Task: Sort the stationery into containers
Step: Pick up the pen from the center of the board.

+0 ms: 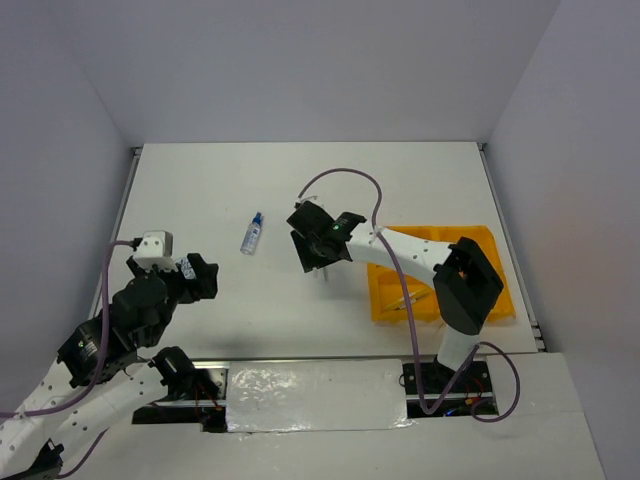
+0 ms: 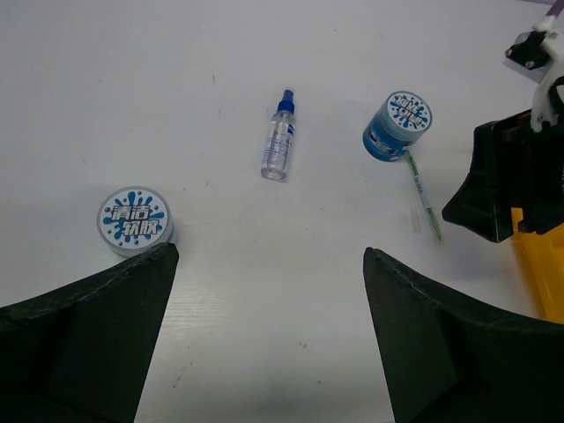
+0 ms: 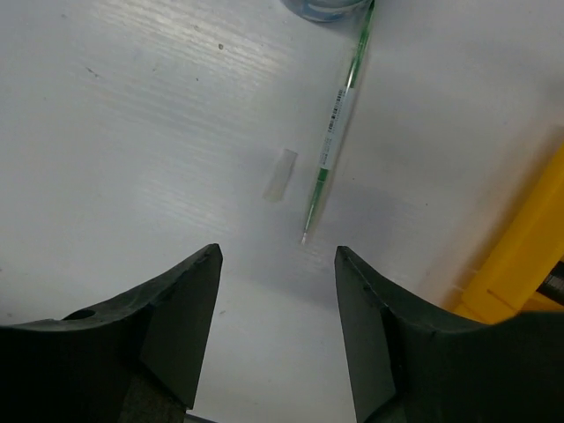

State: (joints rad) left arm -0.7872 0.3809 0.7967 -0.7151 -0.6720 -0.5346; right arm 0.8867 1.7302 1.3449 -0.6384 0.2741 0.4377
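In the right wrist view a thin green pen lies on the white table just ahead of my right gripper, which is open with nothing between its fingers. A small clear cap lies beside the pen. One blue-white pot stands at the pen's far end, and another pot sits by my left finger. The blue-capped clear bottle lies on its side between them. My left gripper is wide open over bare table. The orange-yellow tray sits at the right.
The right arm's black gripper body hangs low over the pen, next to the tray's corner. From above, the bottle lies left of the right gripper. Thin items lie in the tray's near left compartment.
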